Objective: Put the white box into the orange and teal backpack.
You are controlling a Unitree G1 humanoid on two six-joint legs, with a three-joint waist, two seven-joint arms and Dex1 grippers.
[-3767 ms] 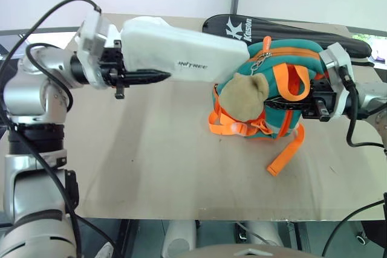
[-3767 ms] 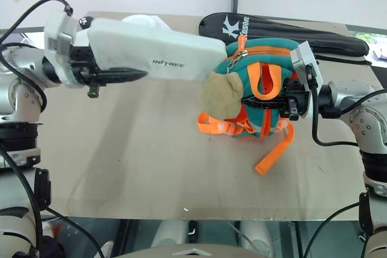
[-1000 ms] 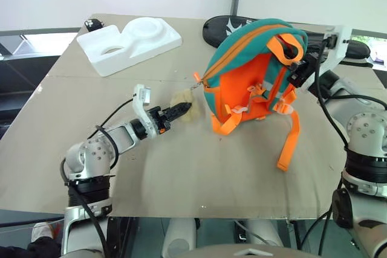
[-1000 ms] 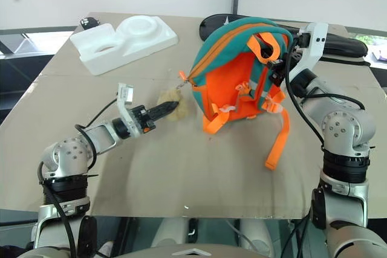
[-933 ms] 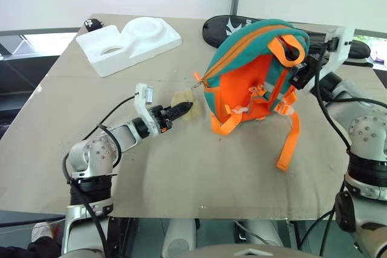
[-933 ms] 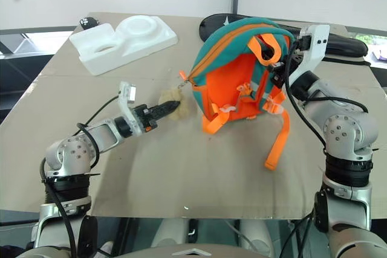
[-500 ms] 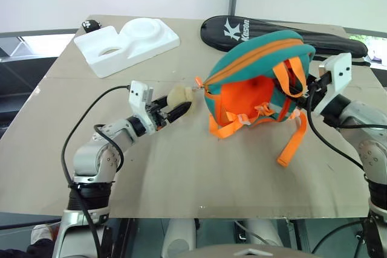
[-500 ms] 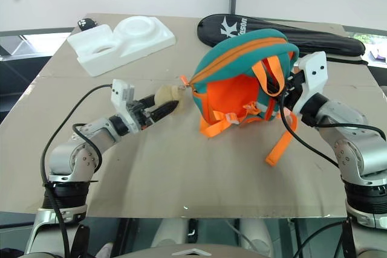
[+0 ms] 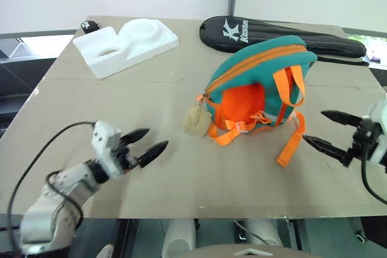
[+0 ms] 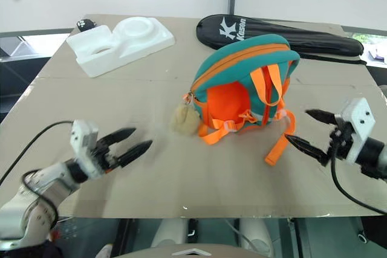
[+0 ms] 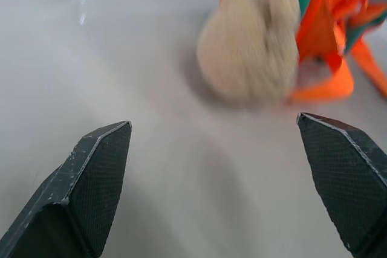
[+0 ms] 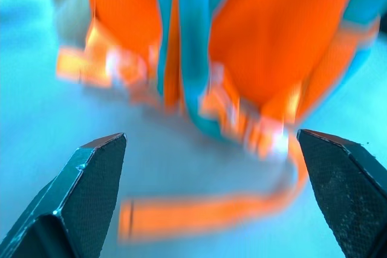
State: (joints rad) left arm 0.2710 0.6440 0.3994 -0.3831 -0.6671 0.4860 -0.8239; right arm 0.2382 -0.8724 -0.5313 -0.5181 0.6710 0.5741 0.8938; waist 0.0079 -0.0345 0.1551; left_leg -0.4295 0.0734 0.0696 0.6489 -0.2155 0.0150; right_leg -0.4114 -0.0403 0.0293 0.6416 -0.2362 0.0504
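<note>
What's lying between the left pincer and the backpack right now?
The tan plush charm beside the backpack; otherwise bare table before the left pincer, seen from the head cameras.

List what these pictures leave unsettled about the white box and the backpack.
- White box: whether it is inside the orange and teal backpack cannot be checked; in both eye views the fabric hides the interior.
- Zipper: too small in the eye views to tell whether it is fully closed.
- Backpack straps: smeared by blur in the right wrist view.
- Plush toy charm: blurred in the left wrist view.
</note>
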